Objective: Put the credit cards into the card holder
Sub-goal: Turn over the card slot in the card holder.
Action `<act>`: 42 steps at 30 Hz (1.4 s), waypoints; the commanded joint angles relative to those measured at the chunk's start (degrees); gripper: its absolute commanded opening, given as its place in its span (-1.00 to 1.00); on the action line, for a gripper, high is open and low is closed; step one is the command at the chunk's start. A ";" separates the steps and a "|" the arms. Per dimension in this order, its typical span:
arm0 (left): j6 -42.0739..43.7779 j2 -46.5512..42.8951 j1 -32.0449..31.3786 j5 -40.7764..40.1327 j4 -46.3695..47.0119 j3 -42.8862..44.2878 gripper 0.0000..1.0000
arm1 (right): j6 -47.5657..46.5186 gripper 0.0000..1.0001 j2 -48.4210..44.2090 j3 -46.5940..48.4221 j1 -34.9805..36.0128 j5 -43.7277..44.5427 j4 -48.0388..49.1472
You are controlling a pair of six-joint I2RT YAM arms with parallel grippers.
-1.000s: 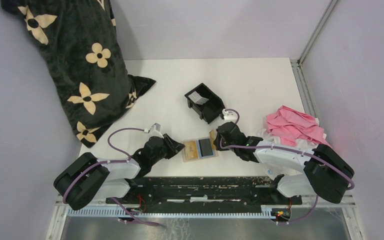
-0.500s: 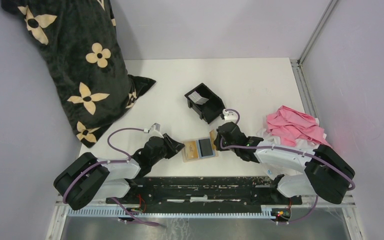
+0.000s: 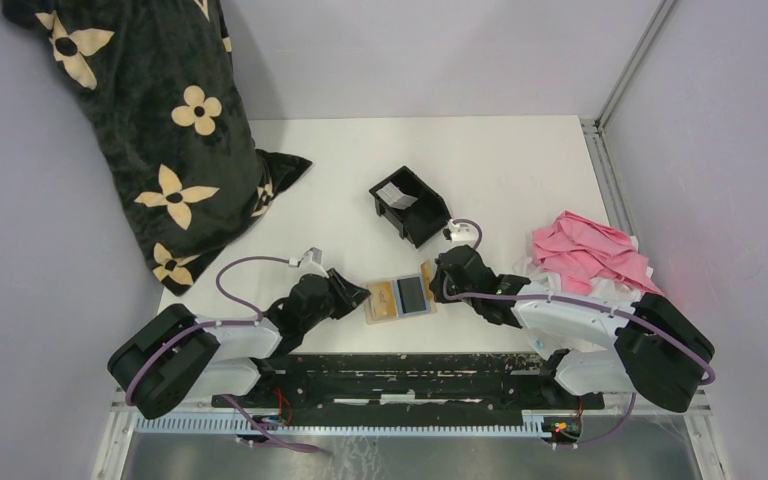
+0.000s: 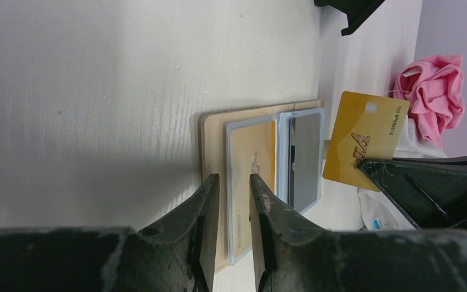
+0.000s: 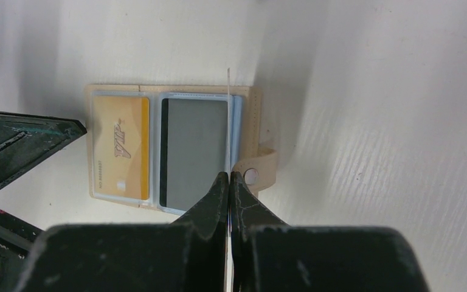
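White table point(image 3: 520, 170): open card holder point(image 3: 400, 297) flat at 6 o'clock; black tray point(image 3: 410, 205) near centre; floral cushion point(image 3: 170, 150) at 10 o'clock; pink cloth point(image 3: 590, 250) at 4 o'clock.

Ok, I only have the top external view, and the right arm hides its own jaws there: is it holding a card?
Observer: Yes. The right gripper is shut on a golden-yellow card, plain in the left wrist view.
Operator: Is it in a sleeve yet?
Observer: No. The right wrist view shows it edge-on over the right side of the card holder.
Operator: Is that sleeve free?
Observer: No, a grey card already fills it.
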 commanded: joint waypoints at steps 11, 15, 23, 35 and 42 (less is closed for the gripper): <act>0.70 1.05 -1.21 -2.16 3.51 -0.63 -0.36 | 0.95 -0.98 -0.43 -1.29 0.07 -0.25 1.82; 0.57 1.23 -1.53 -2.38 3.81 -0.58 -0.36 | 1.64 -0.98 -0.51 -1.85 0.07 -0.72 2.51; 0.40 1.33 -2.04 -2.72 3.82 -0.72 -0.36 | 1.91 -0.98 -1.21 -1.97 0.08 -1.14 2.44; 0.12 2.16 -2.55 -3.09 4.21 -0.68 -0.36 | 2.12 -0.98 -2.26 -1.21 0.21 -1.54 1.40; 0.03 2.42 -2.87 -3.21 4.23 -0.42 -0.36 | 2.29 -0.98 -2.91 -1.15 0.42 -1.54 1.03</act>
